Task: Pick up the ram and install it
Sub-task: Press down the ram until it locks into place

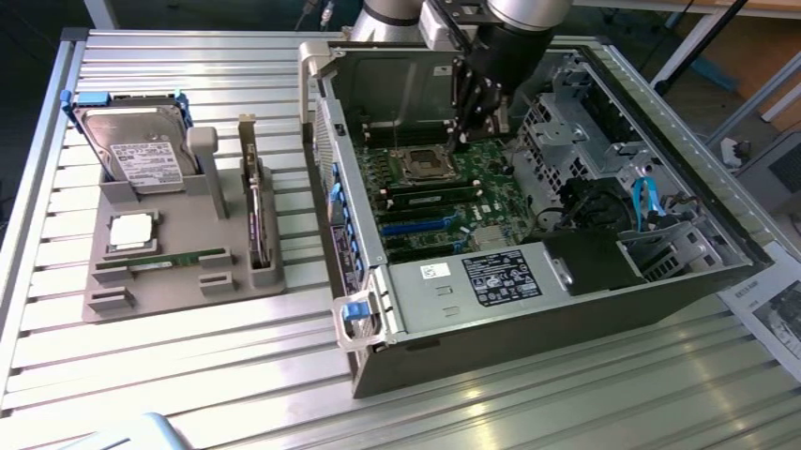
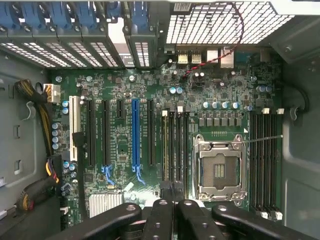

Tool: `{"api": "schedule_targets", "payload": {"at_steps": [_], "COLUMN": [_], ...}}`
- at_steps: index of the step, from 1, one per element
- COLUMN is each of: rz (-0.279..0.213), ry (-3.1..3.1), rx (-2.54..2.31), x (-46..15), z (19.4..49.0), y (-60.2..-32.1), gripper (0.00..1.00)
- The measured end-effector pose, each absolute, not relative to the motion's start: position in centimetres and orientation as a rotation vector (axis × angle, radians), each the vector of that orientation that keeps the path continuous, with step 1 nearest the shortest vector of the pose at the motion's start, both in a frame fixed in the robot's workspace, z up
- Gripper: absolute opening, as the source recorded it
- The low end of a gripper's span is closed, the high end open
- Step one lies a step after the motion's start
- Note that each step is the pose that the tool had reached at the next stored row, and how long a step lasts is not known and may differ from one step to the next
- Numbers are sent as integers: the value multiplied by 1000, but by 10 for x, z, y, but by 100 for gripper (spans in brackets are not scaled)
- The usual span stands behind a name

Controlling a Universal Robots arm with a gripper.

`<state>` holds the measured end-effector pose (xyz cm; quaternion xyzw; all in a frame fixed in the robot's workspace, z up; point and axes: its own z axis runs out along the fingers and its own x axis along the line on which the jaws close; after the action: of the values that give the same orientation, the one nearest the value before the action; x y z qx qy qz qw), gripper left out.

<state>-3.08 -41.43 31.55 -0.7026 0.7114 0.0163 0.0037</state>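
In the exterior view, the black two-fingered gripper (image 1: pixel 466 139) hangs inside the open dark grey computer tower case (image 1: pixel 626 291), its tips just above the green motherboard (image 1: pixel 438 202) beside the square metal processor socket (image 1: pixel 417 164). The fingers are pressed together and nothing shows between them. Well apart, on the exterior view's left, a grey moulded plastic parts holder (image 1: pixel 188 281) sits on the ribbed aluminium table (image 1: pixel 163 366). The ram (image 1: pixel 163 261), a long narrow green stick, lies in the holder's second groove from the front, untouched. In the same holder stand a silver hard drive (image 1: pixel 141 155) with a white label, its print too small to read, a square silver processor chip (image 1: pixel 131 232) and an upright dark expansion card (image 1: pixel 258 220). The silver-grey power supply (image 1: pixel 526 277) in the case carries a black label with white print and a small white sticker beside it; neither is legible. A printed sheet of paper (image 1: pixel 776 314) lies at the exterior view's right edge, its text unreadable.

In the wrist view, the gripper (image 2: pixel 173 202) shows closed black fingers (image 2: pixel 159 220) over the motherboard (image 2: pixel 120 145), next to the empty socket (image 2: pixel 219 170). A green-edged seated stick (image 2: pixel 165 145) stands in one memory slot, in the bank close to the fingertips. The blue expansion slot (image 2: pixel 135 132) and its black neighbours bear no readable marking.
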Motion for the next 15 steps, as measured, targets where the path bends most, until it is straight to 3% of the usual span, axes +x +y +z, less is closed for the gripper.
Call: {"api": "schedule_targets", "payload": {"at_steps": [15], "rz": [48], "ry": [2234], "rx": [-2205], "x": [-18], "z": [321], "y": [-414], "gripper": [10]}}
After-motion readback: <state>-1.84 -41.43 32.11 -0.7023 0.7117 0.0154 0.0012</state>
